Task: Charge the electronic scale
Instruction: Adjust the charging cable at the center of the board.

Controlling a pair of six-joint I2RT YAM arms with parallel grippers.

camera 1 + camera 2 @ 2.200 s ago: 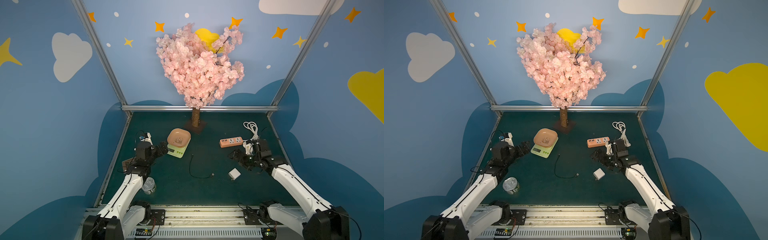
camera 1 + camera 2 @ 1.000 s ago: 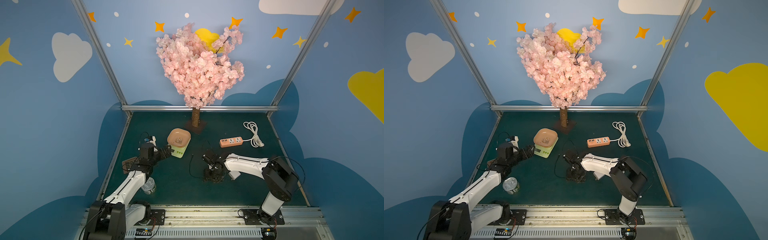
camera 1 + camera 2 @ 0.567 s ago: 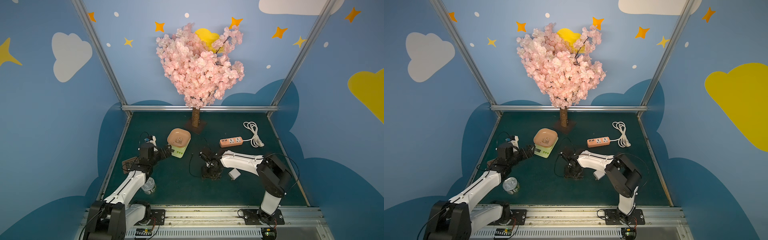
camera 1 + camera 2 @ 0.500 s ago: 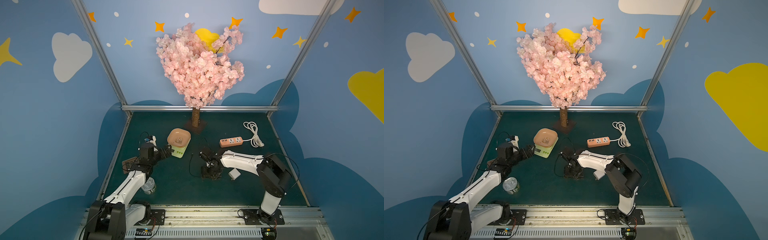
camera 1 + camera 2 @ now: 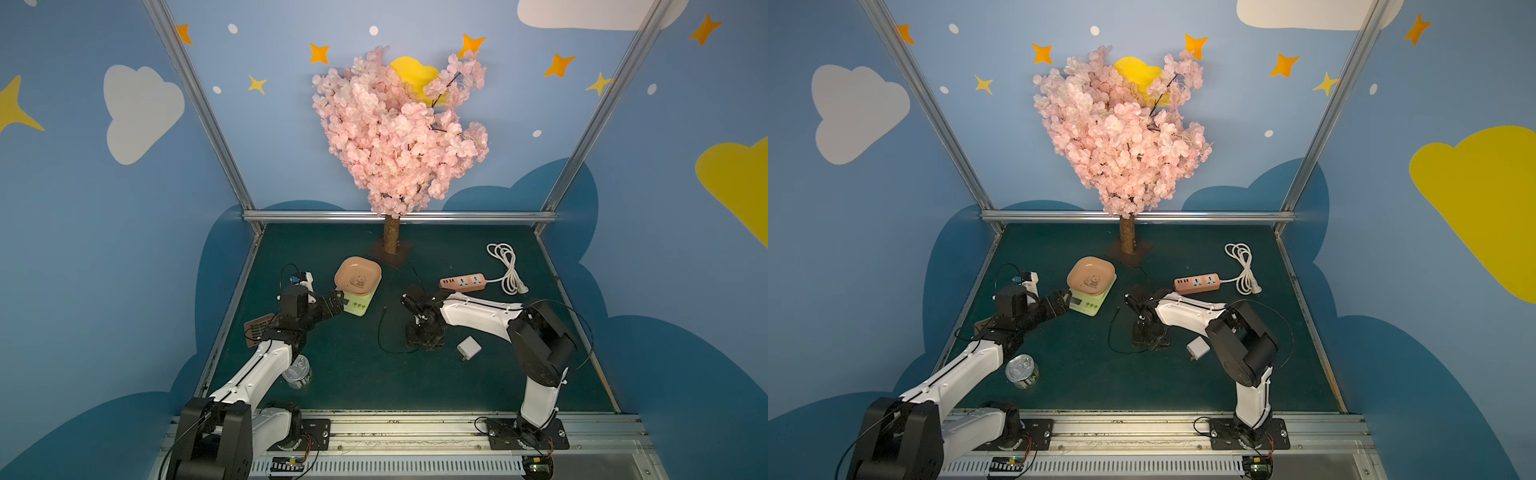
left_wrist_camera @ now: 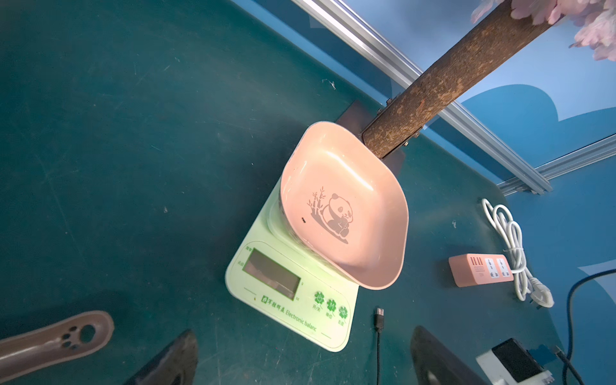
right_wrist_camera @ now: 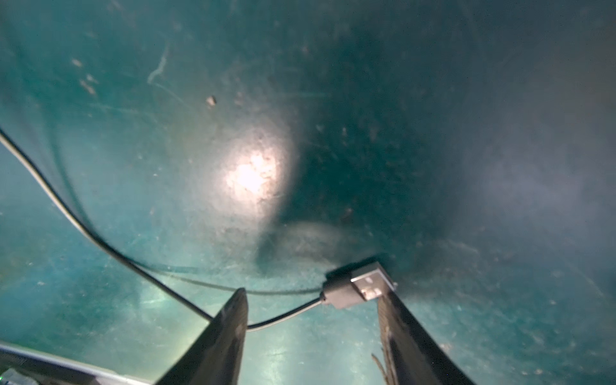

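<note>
Right claw (image 7: pixel 311 295): released, pointing down at the mat just right of centre in both top views, gripping nothing.
Plug (image 7: pixel 353 286): grey, flat-faced cable end on the mat between the jaws, close against one fingertip (image 7: pixel 400 320) and well off the other.
Left claw (image 6: pixel 303 333): released wide, just beside the scale's near edge and holding nothing; I cannot tell whether it touches.
Scale (image 5: pixel 358 306): on the mat left of centre in a top view, pink tray (image 5: pixel 358 276) on top, display toward the near edge, nothing plugged in.
Cable (image 5: pixel 380 334): black, curving from the plug to a small plug (image 5: pixel 385 309) that lies just right of the scale, apart from it.
Cube (image 5: pixel 468 347): white, just right of the right claw, not joined to the cable.
Strip (image 5: pixel 463 282): right of centre, farther back.
Step, by my reading: grasp the plug.
Doing it well: centre the jaws on the plug first, so closing does not shove it sideways. Pinch the moulded body, not the metal tip or the wire. Keep the metal tip clear of the jaws for the cube.
Risk: a lopsided pinch may twist the plug or let it slip out.
</note>
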